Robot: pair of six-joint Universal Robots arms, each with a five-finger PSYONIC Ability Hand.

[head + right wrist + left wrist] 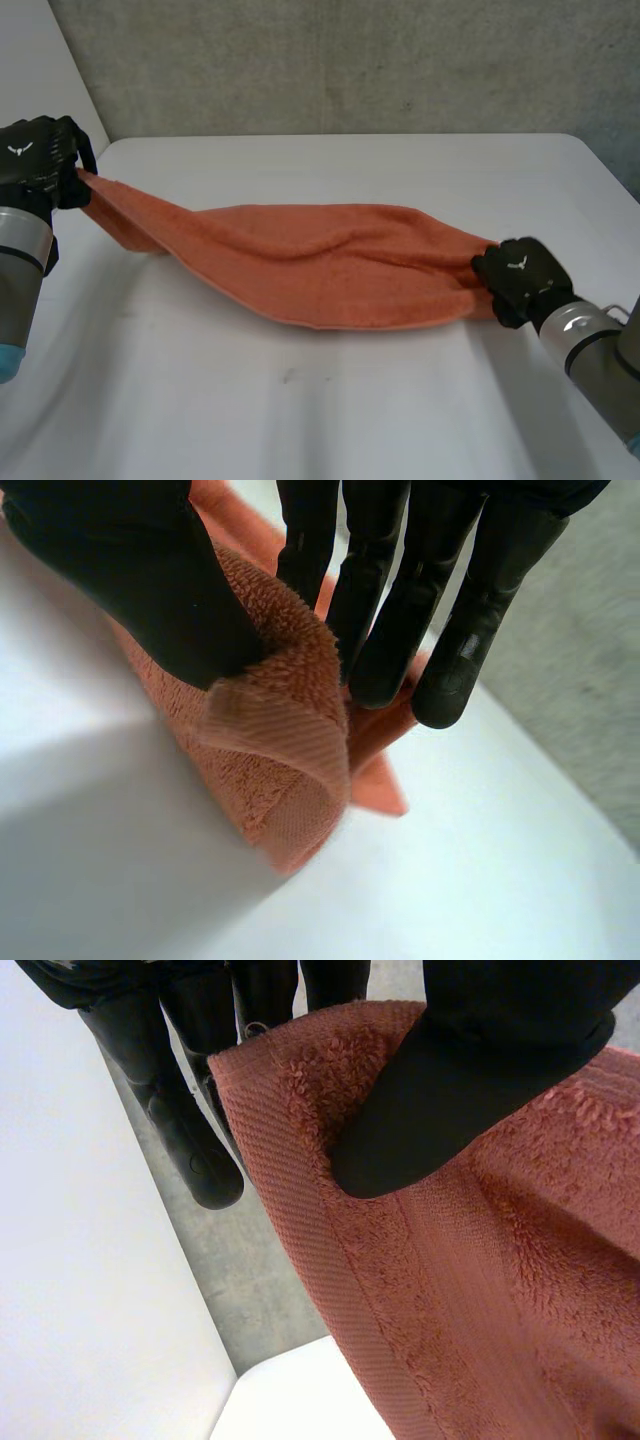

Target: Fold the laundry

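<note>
My left hand (40,160) is clamped on one end of the orange towel (320,265). In the left wrist view my thumb (470,1080) presses the ribbed hem against the fingers (190,1130) behind it. My right hand (518,275) has the opposite end pinched the same way, with the thumb (130,570) on top of a bunched fold and the fingers (400,630) on the other side of it.

As for markings, each hand has a small white winged emblem on its back. It's a logo and not lettering I can read.

The towel stretches between my two hands across the white table (300,400). The left end is held up off the table near the far left corner. The middle sags onto the tabletop, folded lengthwise, and the right end sits low by the table's right side.
</note>
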